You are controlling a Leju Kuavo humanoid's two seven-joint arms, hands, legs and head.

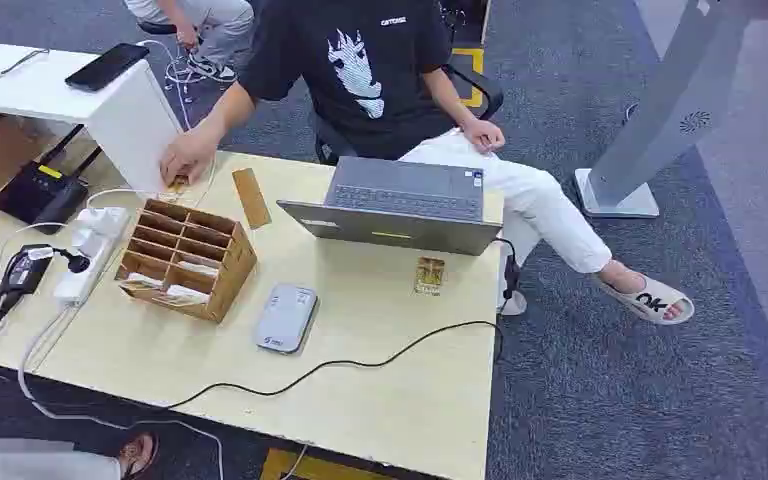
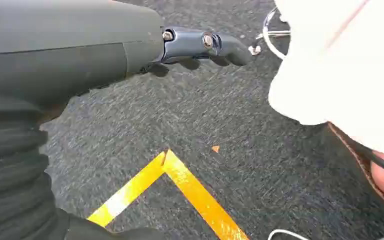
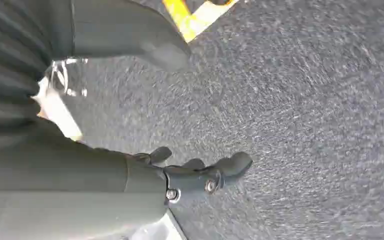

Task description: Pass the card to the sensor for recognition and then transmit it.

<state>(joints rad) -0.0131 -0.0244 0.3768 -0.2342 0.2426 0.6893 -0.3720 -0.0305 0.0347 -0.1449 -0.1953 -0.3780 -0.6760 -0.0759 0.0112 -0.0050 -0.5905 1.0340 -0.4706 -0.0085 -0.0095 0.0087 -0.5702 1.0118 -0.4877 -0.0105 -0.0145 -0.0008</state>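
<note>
Head view: a card is seen on the table (image 1: pixel 390 400), just in front of the laptop (image 1: pixel 400 205) (the grey sensor (image 1: pixel 287 318) sits to its left, apart). Both hands, left hand (image 2: pixel 130 50) and right hand (image 3: pixel 145 185), are held over carpet, fingers apart, grasping nothing.

Left hand (image 2: pixel 200 45) hangs over grey carpet, fingers extended, holding nothing. Right hand (image 3: pixel 195 175) hangs likewise, fingers loosely apart and empty.

person's head (image 1: pixel 360 5) cropped, box cards (image 1: pixel 175 293) indistinct
</note>
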